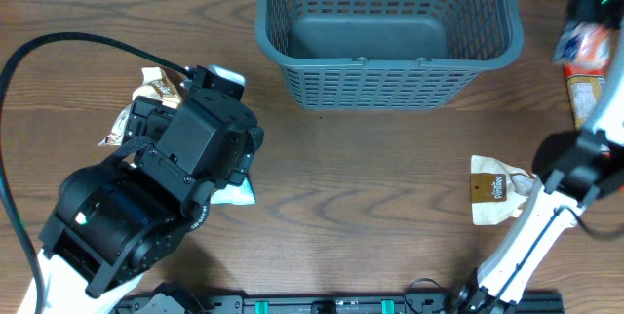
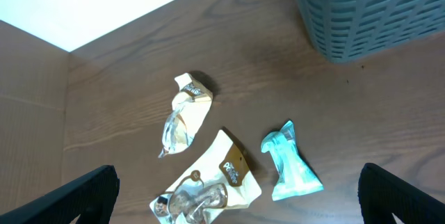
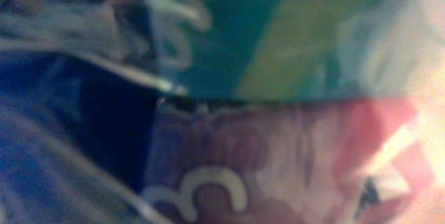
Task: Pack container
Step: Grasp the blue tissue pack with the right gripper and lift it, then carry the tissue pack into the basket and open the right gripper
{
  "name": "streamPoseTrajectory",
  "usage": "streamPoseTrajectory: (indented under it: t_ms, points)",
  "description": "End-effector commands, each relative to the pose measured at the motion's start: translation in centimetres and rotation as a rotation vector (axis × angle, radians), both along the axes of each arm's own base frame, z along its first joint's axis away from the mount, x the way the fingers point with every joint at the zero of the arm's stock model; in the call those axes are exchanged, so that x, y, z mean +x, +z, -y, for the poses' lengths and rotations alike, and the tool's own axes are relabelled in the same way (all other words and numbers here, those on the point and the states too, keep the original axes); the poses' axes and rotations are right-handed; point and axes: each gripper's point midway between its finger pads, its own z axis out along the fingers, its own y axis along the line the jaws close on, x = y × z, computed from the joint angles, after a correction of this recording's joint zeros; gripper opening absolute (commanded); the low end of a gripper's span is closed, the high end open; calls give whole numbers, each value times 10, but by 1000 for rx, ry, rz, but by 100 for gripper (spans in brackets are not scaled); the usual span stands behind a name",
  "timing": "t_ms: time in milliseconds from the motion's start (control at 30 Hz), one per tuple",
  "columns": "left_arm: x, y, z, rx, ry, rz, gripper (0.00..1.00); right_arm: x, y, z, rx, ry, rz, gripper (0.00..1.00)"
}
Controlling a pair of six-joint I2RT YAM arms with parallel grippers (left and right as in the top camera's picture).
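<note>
The container [image 1: 390,70], a dark grey slotted basket, stands at the back centre; its corner shows in the left wrist view [image 2: 368,15]. My left gripper [image 2: 240,193] is open wide above a cream snack packet with a brown label [image 2: 212,182]. A teal packet [image 2: 288,165] and a second cream packet [image 2: 184,113] lie close by. My right gripper [image 1: 590,7] is at the far right edge and seems shut on a blue and red snack packet [image 1: 583,46]. That packet fills the blurred right wrist view [image 3: 278,161], and the fingers are hidden.
An orange packet [image 1: 585,95] lies at the right edge. A cream packet with a brown label [image 1: 495,189] lies beside the right arm's base. The left arm's body [image 1: 185,158] covers most of the left packets from above. The table's left edge [image 2: 67,99] is near.
</note>
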Motion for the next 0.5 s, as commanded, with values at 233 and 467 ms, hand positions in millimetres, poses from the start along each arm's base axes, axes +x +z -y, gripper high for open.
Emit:
streamPoseTrajectory:
  t_ms: [233, 467]
  points:
    - [0, -1, 0, 0, 7, -5, 99, -54, 255, -175, 108, 501, 669, 2]
    - [-10, -12, 9, -35, -43, -77, 99, -24, 220, -237, 102, 524, 569, 2]
